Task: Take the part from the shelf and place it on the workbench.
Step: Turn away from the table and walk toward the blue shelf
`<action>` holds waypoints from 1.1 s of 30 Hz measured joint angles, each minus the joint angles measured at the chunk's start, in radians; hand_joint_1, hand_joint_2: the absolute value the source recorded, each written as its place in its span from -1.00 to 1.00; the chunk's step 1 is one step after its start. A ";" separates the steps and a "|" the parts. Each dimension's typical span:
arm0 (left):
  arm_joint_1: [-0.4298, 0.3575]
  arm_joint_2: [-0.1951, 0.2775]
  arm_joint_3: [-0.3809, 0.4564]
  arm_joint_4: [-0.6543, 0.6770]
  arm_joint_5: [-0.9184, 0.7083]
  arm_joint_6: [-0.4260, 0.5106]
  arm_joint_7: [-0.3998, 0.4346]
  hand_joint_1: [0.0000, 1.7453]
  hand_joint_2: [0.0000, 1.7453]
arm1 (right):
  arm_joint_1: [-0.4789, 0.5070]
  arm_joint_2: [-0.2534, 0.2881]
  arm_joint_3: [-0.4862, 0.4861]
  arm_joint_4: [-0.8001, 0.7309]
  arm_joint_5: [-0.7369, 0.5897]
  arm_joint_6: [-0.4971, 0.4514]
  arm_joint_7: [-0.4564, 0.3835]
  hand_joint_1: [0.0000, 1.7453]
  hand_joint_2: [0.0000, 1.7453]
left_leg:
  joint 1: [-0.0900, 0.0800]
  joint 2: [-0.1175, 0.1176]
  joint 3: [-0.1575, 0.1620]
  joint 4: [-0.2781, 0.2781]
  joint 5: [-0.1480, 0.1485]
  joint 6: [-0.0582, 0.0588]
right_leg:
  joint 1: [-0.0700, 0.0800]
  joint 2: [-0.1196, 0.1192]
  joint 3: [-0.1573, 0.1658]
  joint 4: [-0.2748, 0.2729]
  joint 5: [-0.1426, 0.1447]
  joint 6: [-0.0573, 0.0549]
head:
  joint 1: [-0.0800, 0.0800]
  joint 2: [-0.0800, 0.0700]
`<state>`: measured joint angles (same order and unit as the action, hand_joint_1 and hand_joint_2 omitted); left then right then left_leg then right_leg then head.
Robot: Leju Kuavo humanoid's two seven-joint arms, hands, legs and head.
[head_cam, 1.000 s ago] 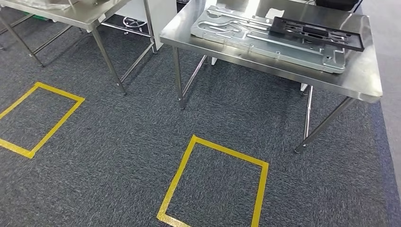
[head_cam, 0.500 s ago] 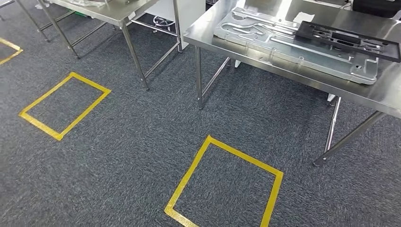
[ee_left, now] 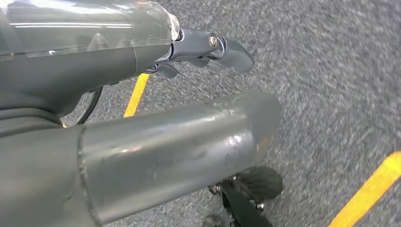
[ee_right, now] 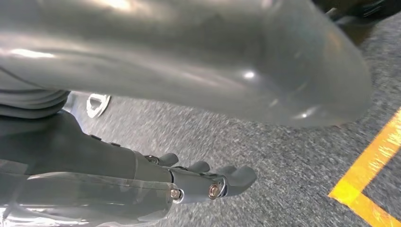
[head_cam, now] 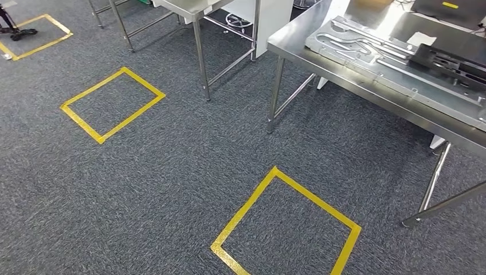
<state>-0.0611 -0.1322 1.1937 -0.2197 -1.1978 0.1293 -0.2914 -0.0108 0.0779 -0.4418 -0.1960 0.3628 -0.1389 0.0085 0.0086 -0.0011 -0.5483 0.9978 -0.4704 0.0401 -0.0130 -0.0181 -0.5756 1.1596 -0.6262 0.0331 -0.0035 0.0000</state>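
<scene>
Hands hung at our sides, left hand (ee_left: 208,52) and right hand (ee_right: 208,182) both empty with fingers loosely apart over the carpet (head_cam: 172,172), since we were walking and carried nothing. We judged the part to be the black frame (head_cam: 453,60), lying on the metal plate (head_cam: 367,48) atop the bench (head_cam: 321,54). Against half a second before, our view had swung left, pushing the bench toward the right edge

Bright even light, table (head_cam: 367,86) glare, blurred wrist views
</scene>
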 joint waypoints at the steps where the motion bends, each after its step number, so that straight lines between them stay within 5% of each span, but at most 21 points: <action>1: 0.000 0.000 0.000 0.000 0.000 0.000 0.000 -1.00 -1.00 | 0.002 -0.001 0.000 0.001 0.000 0.000 0.000 -1.00 -1.00 | -0.001 -0.010 -0.003 0.000 0.002 0.002 | -0.001 0.010 -0.031 0.066 -0.028 0.002 | 0.001 0.000; 3: 0.000 0.000 0.000 0.000 0.000 0.000 0.000 -1.00 -1.00 | 0.004 -0.003 0.000 0.001 0.000 0.000 0.000 -1.00 -1.00 | -0.001 -0.034 -0.005 0.002 0.003 0.002 | -0.001 0.015 -0.058 0.115 -0.024 0.002 | 0.002 0.000; 5: 0.001 -0.001 0.000 0.000 0.000 0.000 0.000 -1.00 -1.00 | 0.005 -0.004 0.000 0.001 0.000 0.000 0.000 -1.00 -1.00 | -0.001 -0.060 -0.004 0.005 0.003 0.000 | -0.001 0.029 -0.015 0.017 0.050 -0.003 | 0.002 0.000; 7: -0.001 -0.004 0.000 0.000 0.000 0.000 0.000 -1.00 -1.00 | 0.006 -0.006 0.000 0.002 0.000 0.001 0.000 -1.00 -1.00 | -0.002 -0.082 -0.008 0.010 0.003 -0.007 | -0.002 0.077 0.039 -0.110 0.105 -0.014 | 0.001 0.000; 9: -0.001 -0.006 -0.002 0.000 -0.006 0.001 0.000 -1.00 -1.00 | 0.006 -0.008 0.001 0.002 0.001 0.001 0.001 -1.00 -1.00 | 0.001 -0.103 -0.017 0.012 0.007 -0.020 | 0.001 0.104 0.055 -0.156 0.113 -0.021 | 0.001 0.000; 10: -0.001 -0.007 -0.003 0.000 -0.010 0.002 -0.001 -1.00 -1.00 | 0.005 -0.008 0.001 0.003 0.001 0.001 0.002 -1.00 -1.00 | 0.003 -0.114 -0.021 0.011 0.010 -0.028 | 0.002 0.095 0.055 -0.161 0.115 -0.024 | 0.001 0.000; 12: 0.003 -0.009 -0.007 0.000 -0.018 0.006 -0.001 -1.00 -1.00 | 0.003 -0.008 0.001 0.003 0.001 0.001 0.005 -1.00 -1.00 | 0.003 -0.105 -0.028 0.020 0.004 -0.039 | -0.001 0.070 0.060 -0.171 0.121 -0.037 | -0.001 0.000; 14: 0.002 -0.011 -0.010 0.000 -0.019 0.007 -0.002 -1.00 -1.00 | 0.006 -0.007 0.002 0.003 0.002 -0.001 0.005 -1.00 -1.00 | 0.002 -0.053 -0.063 0.094 -0.043 -0.047 | -0.006 0.040 0.067 -0.183 0.125 -0.049 | -0.008 0.000; 16: 0.000 -0.013 -0.014 0.000 -0.017 0.006 -0.004 -1.00 -1.00 | 0.010 -0.007 0.002 0.003 0.003 -0.006 0.002 -1.00 -1.00 | 0.005 -0.016 -0.124 0.225 -0.109 -0.056 | -0.002 0.010 0.068 -0.183 0.123 -0.055 | -0.013 0.000; 18: 0.002 -0.013 -0.015 0.000 -0.016 0.005 -0.004 -1.00 -1.00 | 0.011 -0.007 0.004 0.003 0.005 -0.011 -0.001 -1.00 -1.00 | 0.009 -0.007 -0.152 0.293 -0.126 -0.062 | -0.001 -0.017 0.068 -0.182 0.121 -0.054 | -0.013 0.000; 20: 0.005 -0.012 -0.015 0.000 -0.016 0.005 -0.004 -1.00 -1.00 | 0.010 -0.007 0.007 0.003 0.007 -0.013 -0.002 -1.00 -1.00 | 0.011 0.007 -0.103 0.210 -0.074 -0.064 | -0.001 -0.041 0.071 -0.178 0.116 -0.049 | -0.013 0.000; 23: 0.002 -0.012 -0.016 0.000 -0.016 0.005 -0.005 -1.00 -1.00 | 0.008 -0.006 0.008 0.003 0.009 -0.013 -0.003 -1.00 -1.00 | 0.006 0.059 -0.009 0.034 -0.016 -0.053 | 0.004 -0.069 0.075 -0.166 0.103 -0.034 | -0.011 0.000; 26: 0.005 -0.013 -0.017 0.000 -0.016 0.005 -0.005 -1.00 -1.00 | 0.001 -0.006 0.008 0.002 0.010 -0.013 -0.003 -1.00 -1.00 | 0.000 0.045 -0.006 0.016 -0.012 -0.035 | 0.006 -0.086 0.080 -0.166 0.098 -0.017 | -0.006 0.000; 29: 0.005 -0.014 -0.017 0.000 -0.016 0.005 -0.005 -1.00 -1.00 | 0.000 -0.005 0.008 0.002 0.011 -0.013 -0.004 -1.00 -1.00 | 0.004 0.019 -0.003 0.003 0.000 -0.014 | -0.001 -0.030 0.056 -0.102 0.046 -0.003 | 0.000 0.000; 31: 0.003 -0.014 -0.017 0.000 -0.014 0.006 0.001 -1.00 -1.00 | 0.003 -0.004 0.009 0.003 0.014 -0.013 -0.004 -1.00 -1.00 | 0.002 0.000 -0.007 0.002 0.003 -0.009 | -0.002 0.008 -0.008 0.032 -0.023 -0.002 | 0.003 0.000; 33: 0.003 -0.012 -0.015 0.000 -0.006 0.012 0.028 -1.00 -1.00 | 0.006 -0.005 0.010 0.003 0.022 -0.010 -0.005 -1.00 -1.00 | 0.000 -0.024 -0.008 0.003 0.004 -0.007 | -0.002 0.014 -0.057 0.121 -0.041 -0.004 | 0.004 0.000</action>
<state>-0.0585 -0.1440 1.1787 -0.2197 -1.2040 0.1409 -0.2633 -0.0052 0.0731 -0.4321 -0.1934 0.3846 -0.1488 0.0030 0.0087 -0.0254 -0.5567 1.0004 -0.4660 0.0331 -0.0151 -0.0039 -0.6324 1.2806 -0.6669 0.0296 0.0002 0.0000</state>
